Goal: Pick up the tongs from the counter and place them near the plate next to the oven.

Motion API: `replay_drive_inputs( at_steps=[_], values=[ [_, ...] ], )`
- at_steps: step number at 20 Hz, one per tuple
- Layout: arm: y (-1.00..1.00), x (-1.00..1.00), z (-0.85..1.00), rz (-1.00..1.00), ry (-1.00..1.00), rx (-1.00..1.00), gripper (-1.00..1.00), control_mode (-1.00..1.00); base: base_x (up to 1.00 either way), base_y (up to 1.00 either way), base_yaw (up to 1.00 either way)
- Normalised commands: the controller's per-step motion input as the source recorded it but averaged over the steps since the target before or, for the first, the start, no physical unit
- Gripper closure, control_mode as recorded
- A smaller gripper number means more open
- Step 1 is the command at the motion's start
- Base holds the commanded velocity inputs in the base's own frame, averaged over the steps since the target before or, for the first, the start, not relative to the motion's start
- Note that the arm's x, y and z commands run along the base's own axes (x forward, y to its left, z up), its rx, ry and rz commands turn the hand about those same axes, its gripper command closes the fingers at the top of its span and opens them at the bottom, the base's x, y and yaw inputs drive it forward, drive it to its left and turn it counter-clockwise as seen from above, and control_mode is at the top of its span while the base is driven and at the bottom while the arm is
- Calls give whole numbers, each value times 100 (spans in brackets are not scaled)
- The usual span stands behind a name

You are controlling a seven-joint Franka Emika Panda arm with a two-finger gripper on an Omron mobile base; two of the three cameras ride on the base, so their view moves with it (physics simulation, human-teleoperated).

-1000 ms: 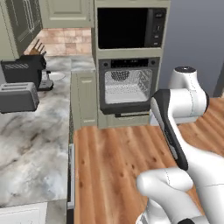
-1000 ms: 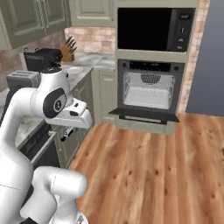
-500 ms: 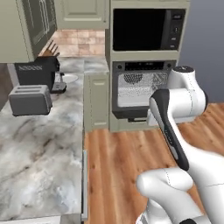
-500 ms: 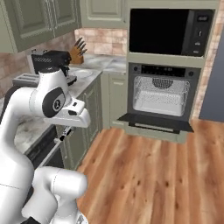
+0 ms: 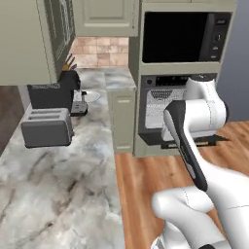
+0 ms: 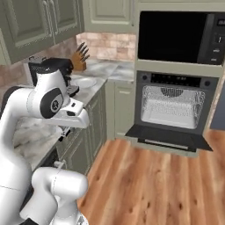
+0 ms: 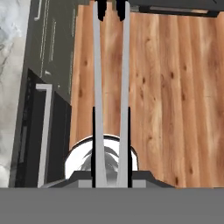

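Note:
My gripper (image 7: 111,173) is shut on the tongs (image 7: 97,78), whose two silver arms run up the hand view to black ends above the wooden floor. In the right base view the gripper (image 6: 66,131) hangs under the white hand, just off the counter's (image 6: 30,136) front edge. The white plate (image 6: 84,82) lies further along the marble, beside the coffee machine; it is also seen from the left (image 5: 92,96). The oven (image 6: 173,105) stands beyond the counter's end with its door (image 6: 169,137) folded down.
A silver toaster (image 5: 46,127) and a black coffee machine (image 5: 48,92) stand on the counter (image 5: 53,194). A knife block (image 6: 79,61) sits in the back corner. A black microwave (image 5: 180,36) is built in above the oven. Wooden floor (image 6: 154,184) lies open before the cabinets.
The whole picture has shifted, so the base has moved: the oven and plate sit larger and nearer. The arm keeps the same pose.

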Motion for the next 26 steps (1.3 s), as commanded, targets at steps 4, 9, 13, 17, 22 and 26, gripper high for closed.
replay_drive_inputs(
  at_steps=[4, 9, 13, 17, 22, 26],
  values=[
    [0, 0, 0, 0, 0, 0, 100, 100, 100, -3, 11],
    [0, 0, 0, 0, 0, 0, 100, 100, 62, 0, 2],
    [0, 0, 0, 0, 0, 0, 100, 100, 76, 0, 0],
    [0, 0, 0, 0, 0, 0, 100, 100, 69, 3, 1],
    [0, 0, 0, 0, 0, 0, 100, 100, 56, 9, 0],
    [0, 0, 0, 0, 0, 0, 100, 100, 12, 6, 0]
  ],
)
